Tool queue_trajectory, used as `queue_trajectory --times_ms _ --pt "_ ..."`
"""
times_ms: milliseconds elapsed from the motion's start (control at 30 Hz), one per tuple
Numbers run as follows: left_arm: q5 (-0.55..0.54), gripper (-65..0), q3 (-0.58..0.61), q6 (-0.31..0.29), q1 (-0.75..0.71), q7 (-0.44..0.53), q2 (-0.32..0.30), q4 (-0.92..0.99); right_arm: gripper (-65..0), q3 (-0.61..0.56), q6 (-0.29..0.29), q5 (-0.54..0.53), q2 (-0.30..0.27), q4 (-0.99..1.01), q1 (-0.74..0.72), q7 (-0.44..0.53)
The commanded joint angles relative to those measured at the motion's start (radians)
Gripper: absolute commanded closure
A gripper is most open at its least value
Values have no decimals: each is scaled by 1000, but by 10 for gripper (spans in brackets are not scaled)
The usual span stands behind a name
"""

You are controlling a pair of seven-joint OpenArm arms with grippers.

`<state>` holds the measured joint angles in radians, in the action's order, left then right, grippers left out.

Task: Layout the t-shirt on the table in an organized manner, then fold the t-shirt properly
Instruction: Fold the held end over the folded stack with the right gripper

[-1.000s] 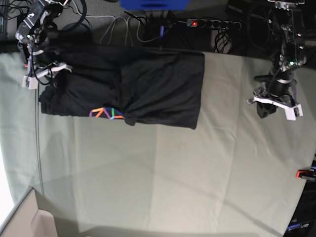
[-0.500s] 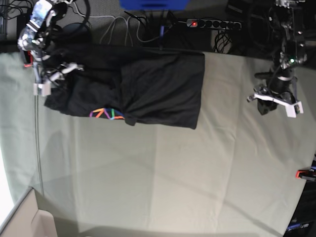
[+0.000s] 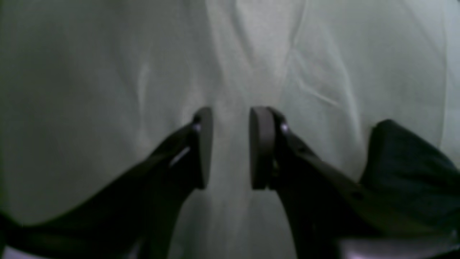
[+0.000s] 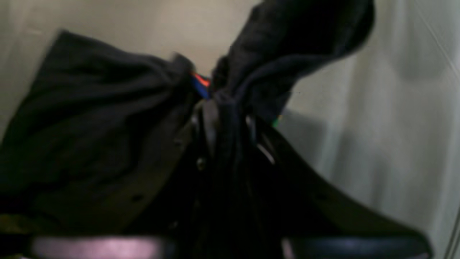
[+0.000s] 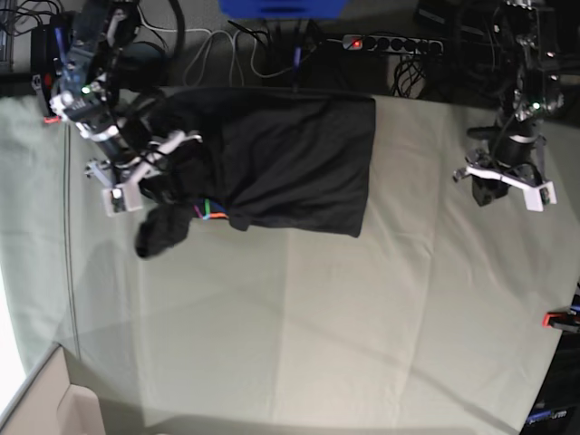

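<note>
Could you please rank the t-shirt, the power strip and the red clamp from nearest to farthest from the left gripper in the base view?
From the left gripper, at the right of the base view:
1. The t-shirt, across the table toward the left; its near edge is closest.
2. The red clamp, at the table's right edge.
3. The power strip, behind the table's far edge.
The first two are nearly tied.

right pincer (image 5: 145,172) inward, t-shirt (image 5: 290,159) edge lifted

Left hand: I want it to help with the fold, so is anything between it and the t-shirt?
Nothing visible. The left hand hangs open over bare table, and only cloth-covered surface lies between it and the t-shirt. The right hand is shut on the shirt's far end, away from that path.
</note>
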<state>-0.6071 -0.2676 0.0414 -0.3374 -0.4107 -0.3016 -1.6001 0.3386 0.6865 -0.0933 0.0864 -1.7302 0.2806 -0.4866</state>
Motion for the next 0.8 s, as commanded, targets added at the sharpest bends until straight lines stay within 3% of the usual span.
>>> queue_trajectory --times_ms 0,500,533,767 --pt "-3 -169 -9 -5 -2 23 -14 -27 0 -20 12 -20 -1 -20 -5 22" --pt "-3 -169 -181 -4 -59 22 -5 -87 0 -321 12 -24 -1 -11 -4 30" --pt "-4 -169 -187 -4 -67 22 -5 -87 0 -339 -31 -24 -1 -11 -16 27" --pt "-3 -169 -213 -4 -95 22 -6 -118 0 -387 -523 -27 25 97 -120 24"
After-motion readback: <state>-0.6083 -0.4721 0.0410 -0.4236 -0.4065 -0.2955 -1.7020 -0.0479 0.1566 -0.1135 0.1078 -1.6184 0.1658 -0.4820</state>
